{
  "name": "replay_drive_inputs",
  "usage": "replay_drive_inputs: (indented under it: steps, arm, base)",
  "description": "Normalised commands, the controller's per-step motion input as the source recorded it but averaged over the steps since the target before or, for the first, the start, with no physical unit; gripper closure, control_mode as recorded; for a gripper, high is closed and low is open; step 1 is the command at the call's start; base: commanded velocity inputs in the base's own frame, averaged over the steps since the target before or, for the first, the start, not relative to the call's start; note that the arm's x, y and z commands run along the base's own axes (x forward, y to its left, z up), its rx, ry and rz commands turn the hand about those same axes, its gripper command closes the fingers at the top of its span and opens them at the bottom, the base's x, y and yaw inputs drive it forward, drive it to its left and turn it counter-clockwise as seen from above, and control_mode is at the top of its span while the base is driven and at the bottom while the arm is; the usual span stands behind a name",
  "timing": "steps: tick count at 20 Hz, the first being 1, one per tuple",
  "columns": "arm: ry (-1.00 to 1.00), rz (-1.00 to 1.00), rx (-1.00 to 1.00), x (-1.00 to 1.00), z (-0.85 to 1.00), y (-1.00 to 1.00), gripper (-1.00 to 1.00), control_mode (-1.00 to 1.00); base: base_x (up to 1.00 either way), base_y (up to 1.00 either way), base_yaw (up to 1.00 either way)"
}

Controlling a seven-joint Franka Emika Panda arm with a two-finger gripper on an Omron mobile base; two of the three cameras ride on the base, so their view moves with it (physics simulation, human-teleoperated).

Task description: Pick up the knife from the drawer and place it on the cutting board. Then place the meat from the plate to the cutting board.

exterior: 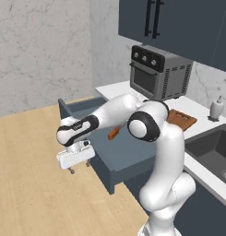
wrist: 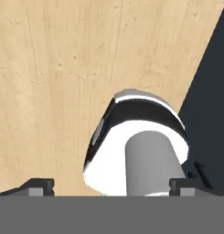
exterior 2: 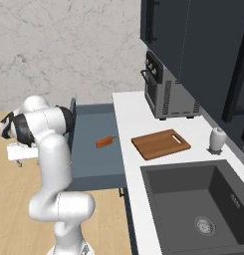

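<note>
Right base view gives the clearest layout: the wide, shallow dark slate-blue drawer (exterior 2: 96, 164) stands pulled out from the counter, and the small slim knife with an orange-red handle (exterior 2: 105, 142) lies on the drawer's floor, near its counter-side edge. Nothing else can be seen in the drawer. On the white counter beside the drawer rests the rectangular reddish-brown wooden cutting board (exterior 2: 160, 143) with a slot-shaped handle hole; its surface is bare. The dark sink basin just past the board also looks empty. The meat and its plate cannot be made out.

The white arm's two-finger gripper (exterior: 80, 167) hangs out past the drawer's front, over the pale wooden floor, with its fingers spread wide and nothing between them. In the hand view the tips point down at the floorboards, with the dark front of the lower cabinets along one edge.

By my reading the first step, fetching the knife, is not yet under way. The next move calls for swinging the hand back over the drawer, lining the spread fingers across the orange-red handle, and lowering onto it.
</note>
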Motion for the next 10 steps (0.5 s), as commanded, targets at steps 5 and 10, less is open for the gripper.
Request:
replay_drive_inputs:
  steps: [5, 10]
  arm:
    - [0.00, -0.24, -0.02, -0.09, 1.00, -0.36, -1.00, -1.00]
    - [0.00, -0.39, -0.04, 0.00, 0.97, -0.99, -1.00, -1.00]
  base:
    - [0.00, 0.00, 0.00]
    - [0.00, 0.00, 0.00]
